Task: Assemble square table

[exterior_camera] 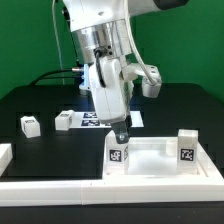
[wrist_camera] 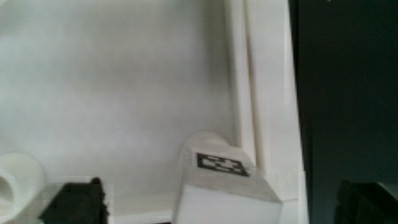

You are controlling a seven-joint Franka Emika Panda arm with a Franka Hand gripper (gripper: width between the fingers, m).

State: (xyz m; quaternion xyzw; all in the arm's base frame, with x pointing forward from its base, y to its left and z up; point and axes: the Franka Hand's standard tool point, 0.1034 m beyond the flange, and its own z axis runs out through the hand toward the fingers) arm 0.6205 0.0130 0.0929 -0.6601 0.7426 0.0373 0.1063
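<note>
The white square tabletop (exterior_camera: 155, 160) lies at the front with its raised rim up. Two white tagged legs stand upright in its corner sockets, one at the exterior view's left (exterior_camera: 117, 154) and one at its right (exterior_camera: 186, 148). My gripper (exterior_camera: 120, 137) points straight down just over the left standing leg and is open. In the wrist view that leg (wrist_camera: 222, 170) rises beside the tabletop's rim (wrist_camera: 267, 80), between the spread jaws of my gripper (wrist_camera: 217, 206). One dark finger (wrist_camera: 75, 202) stands well clear of it. Two more legs (exterior_camera: 30, 125) (exterior_camera: 65, 120) lie loose on the black table.
The marker board (exterior_camera: 88, 118) lies behind the arm. Long white border rails run along the front (exterior_camera: 90, 186) and at the exterior view's left (exterior_camera: 5, 154). An empty round socket (wrist_camera: 15, 182) shows in the tabletop. Cables hang behind the arm.
</note>
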